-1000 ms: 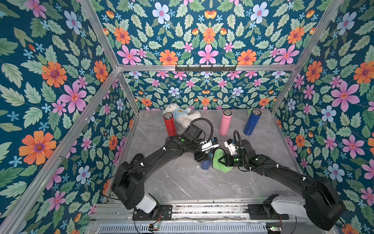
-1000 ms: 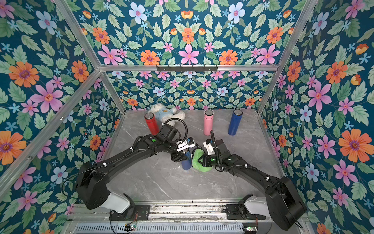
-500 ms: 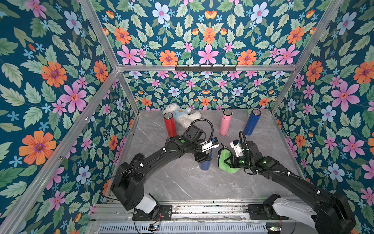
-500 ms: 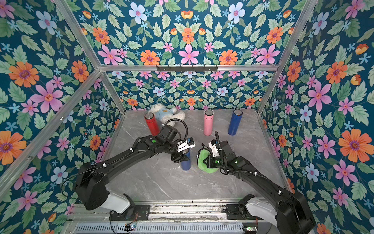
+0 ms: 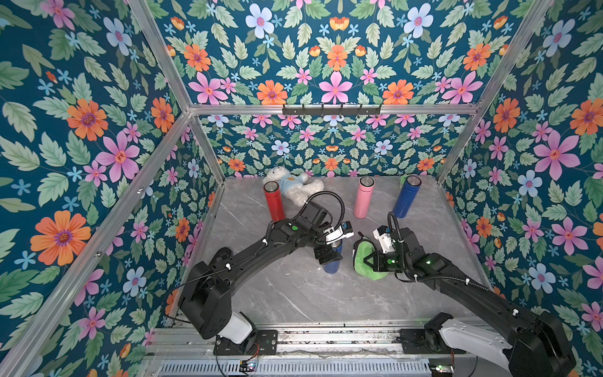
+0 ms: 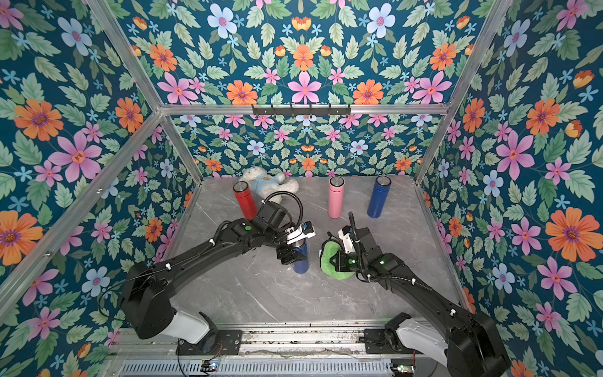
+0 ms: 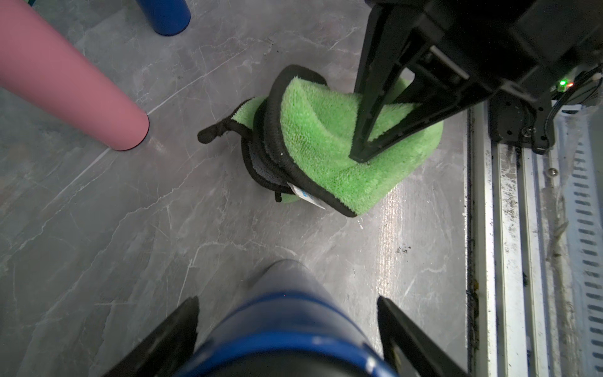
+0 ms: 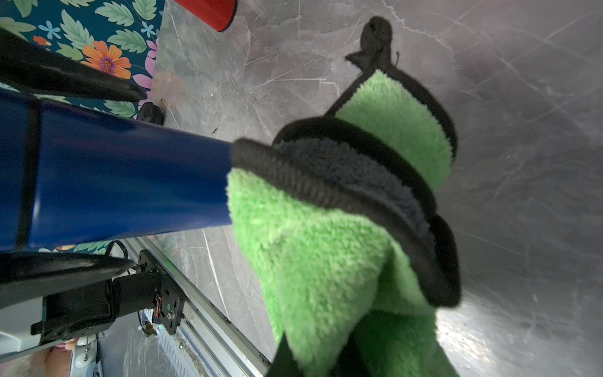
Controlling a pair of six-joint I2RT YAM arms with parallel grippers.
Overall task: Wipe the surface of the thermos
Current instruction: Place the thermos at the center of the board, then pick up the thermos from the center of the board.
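the navy thermos (image 5: 332, 265) stands upright on the grey marble table (image 5: 293, 293), about mid-table in both top views (image 6: 301, 261). the left gripper (image 5: 330, 253) reaches in around its upper body. in the left wrist view the two black fingers (image 7: 182, 326) sit either side of the navy thermos (image 7: 287, 329), with a sliver of table showing on each side. the right wrist view also shows floral wall between each finger and the blue barrel (image 8: 114, 176). so the left jaws stand apart and do not grip it.

just beside the navy thermos, on the right arm's side, the right gripper (image 5: 367, 259) is clamped on a green microfibre cloth (image 5: 360, 254) with black edging. the left wrist view shows its fingertips pinched together through the folded pile (image 7: 319, 137). the cloth's lower folds hang down to the table, and a small white tag pokes out. a strip of bare table lies between the cloth and the navy thermos, so the two do not touch.

beyond the navy thermos, toward the back wall, stand a red thermos (image 5: 274, 204), a pink thermos (image 5: 363, 199) and a rear blue thermos (image 5: 405, 197), all upright and well apart from it. a white plush toy (image 5: 290, 184) lies just behind the red thermos.
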